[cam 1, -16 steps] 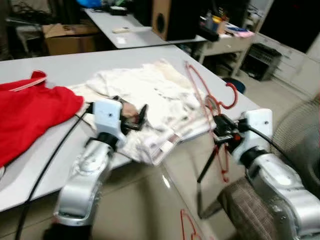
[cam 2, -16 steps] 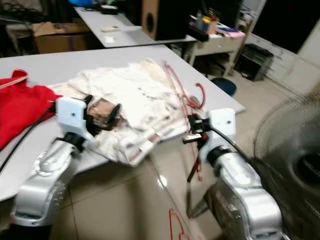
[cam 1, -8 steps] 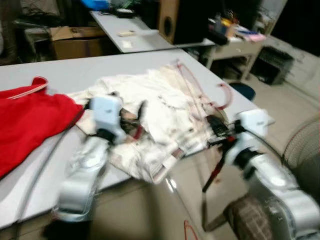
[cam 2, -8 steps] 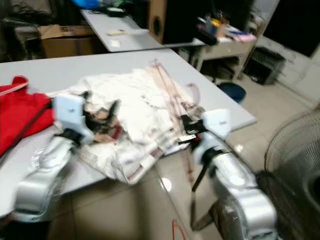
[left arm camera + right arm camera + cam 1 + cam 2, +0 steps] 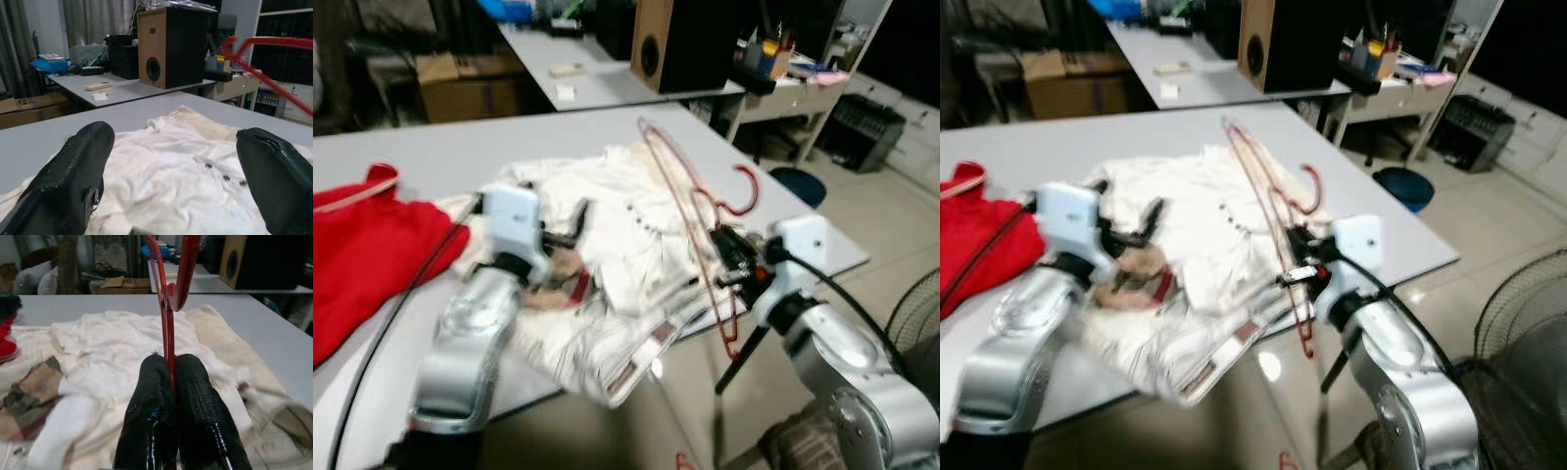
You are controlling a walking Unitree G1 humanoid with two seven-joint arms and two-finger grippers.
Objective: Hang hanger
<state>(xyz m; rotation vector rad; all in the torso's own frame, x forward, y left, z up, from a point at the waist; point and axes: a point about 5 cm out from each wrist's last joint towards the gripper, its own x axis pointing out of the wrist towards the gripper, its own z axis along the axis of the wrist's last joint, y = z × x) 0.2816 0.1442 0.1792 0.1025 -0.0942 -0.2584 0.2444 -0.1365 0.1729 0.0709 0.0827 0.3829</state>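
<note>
We see the right gripper [image 5: 168, 382] with its two black fingers [image 5: 198, 396] clenched on the thin red hanger [image 5: 690, 211], the wire pinched right between them. It holds the hanger by its lower part, at the near right edge of the grey surface [image 5: 450, 152]. From the grip the hanger's long axis rises tilted, leaning away from us and to the left over the white garment [image 5: 626, 211]; one end dips below the surface edge beside the fingers, and its hook [image 5: 744, 191] curls out to the right, above the surface and clear of the cloth. In the right wrist view the red wire stands straight up from between the fingers.

The left gripper [image 5: 176, 181] hangs low over the left part of the white garment with its fingers [image 5: 73, 171] spread wide, grasping nothing; we see the cloth and its small dark buttons in the gap between them. Just beside this gripper lies a checked patch of fabric [image 5: 1141, 279].

A red garment [image 5: 367, 245] lies on the surface to the left. Beyond, a wooden speaker [image 5: 690, 39] stands on another table.
</note>
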